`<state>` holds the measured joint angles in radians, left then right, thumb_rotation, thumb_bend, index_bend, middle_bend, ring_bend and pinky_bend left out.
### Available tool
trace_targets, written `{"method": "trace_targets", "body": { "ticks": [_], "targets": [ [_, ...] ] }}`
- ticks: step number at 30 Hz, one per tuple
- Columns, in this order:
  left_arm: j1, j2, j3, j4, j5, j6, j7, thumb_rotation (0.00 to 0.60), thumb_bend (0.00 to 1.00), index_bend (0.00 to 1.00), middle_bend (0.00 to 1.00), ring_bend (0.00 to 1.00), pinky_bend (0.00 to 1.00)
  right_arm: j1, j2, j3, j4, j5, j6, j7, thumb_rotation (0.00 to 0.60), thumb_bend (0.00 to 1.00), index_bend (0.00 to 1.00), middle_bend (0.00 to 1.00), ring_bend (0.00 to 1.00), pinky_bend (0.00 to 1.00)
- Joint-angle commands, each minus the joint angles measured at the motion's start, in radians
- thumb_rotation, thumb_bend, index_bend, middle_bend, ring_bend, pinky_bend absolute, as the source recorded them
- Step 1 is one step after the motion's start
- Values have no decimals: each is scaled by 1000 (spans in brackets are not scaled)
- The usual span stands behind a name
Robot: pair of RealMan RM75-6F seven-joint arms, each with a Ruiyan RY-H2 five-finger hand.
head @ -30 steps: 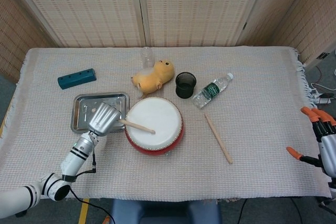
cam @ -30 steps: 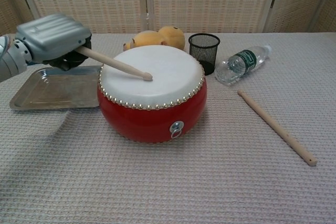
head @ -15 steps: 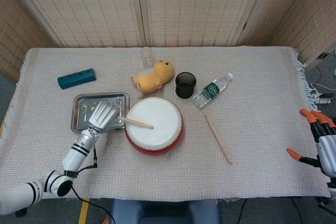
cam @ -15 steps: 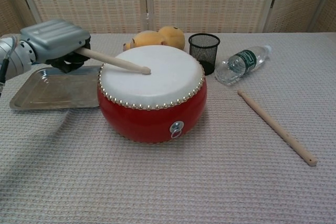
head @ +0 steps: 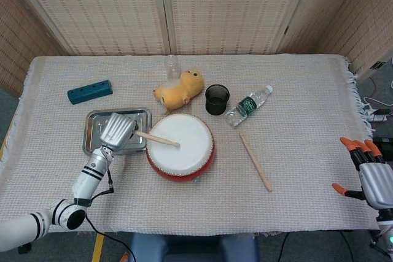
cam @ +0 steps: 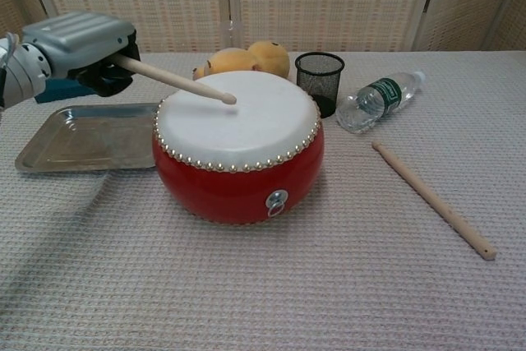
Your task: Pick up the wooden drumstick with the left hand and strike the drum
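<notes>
Two sticks on show, one in play. Drum at frame centre; left hand upper left, fingers clamped on drumstick — lifted since a second ago, tip just clear of skin. Likely rebound between strikes. Right hand lower right, fingers spread, idle.

We see the left hand higher above the tray's near edge, its drumstick tip seemingly lifted off the drum skin; the right hand sits lower.
</notes>
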<state>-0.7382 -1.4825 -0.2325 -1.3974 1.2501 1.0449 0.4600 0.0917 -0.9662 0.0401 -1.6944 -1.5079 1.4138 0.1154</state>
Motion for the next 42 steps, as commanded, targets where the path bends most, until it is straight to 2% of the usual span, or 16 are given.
{"method": "trace_targets", "body": {
  "ticks": [1,6,11,15,20,26,29,34,37,42],
  "targets": [
    [-15,-32,25,48,-3,-22,41,600,847,1000,1000,1000,1000,-1,2,-1,2,-5,6,-8,600,20,68,103,0,0],
    [-27,-74,42,116,-11,-24,88,600,846,1000,1000,1000,1000,-2,-1,-2,5,-10,11,-37,600,20,68,103,0,0],
    [2,-53,-34,40,-93,4,-49,600,845,1000,1000,1000,1000,-3,-2,-1,6,-7,13,-35,600,20,68,103,0,0],
    [10,-16,-66,-11,-128,-7,-119,600,846,1000,1000,1000,1000,-2,-5,-1,9,-6,10,-28,600,20,68,103,0,0],
    [-6,-34,-31,24,-114,-16,-78,600,844,1000,1000,1000,1000,0,-6,2,10,-2,8,-23,600,20,69,103,0,0],
    [-28,-94,29,131,-65,-1,28,600,845,1000,1000,1000,1000,2,-4,2,9,-2,3,-19,600,21,68,103,0,0],
    [-20,-103,5,118,-92,7,-18,600,845,1000,1000,1000,1000,3,-3,2,8,-1,2,-19,600,21,68,103,0,0],
    [7,-45,-84,-9,-190,-29,-205,600,846,1000,1000,1000,1000,3,-7,3,11,-1,4,-16,600,21,68,103,0,0],
    [8,-25,-85,-23,-184,-33,-222,600,846,1000,1000,1000,1000,5,-6,6,12,1,2,-14,600,21,68,103,0,0],
    [-7,-45,-48,16,-160,-32,-173,600,845,1000,1000,1000,1000,7,-1,15,9,4,11,-15,600,21,68,103,0,0]
  ]
}}
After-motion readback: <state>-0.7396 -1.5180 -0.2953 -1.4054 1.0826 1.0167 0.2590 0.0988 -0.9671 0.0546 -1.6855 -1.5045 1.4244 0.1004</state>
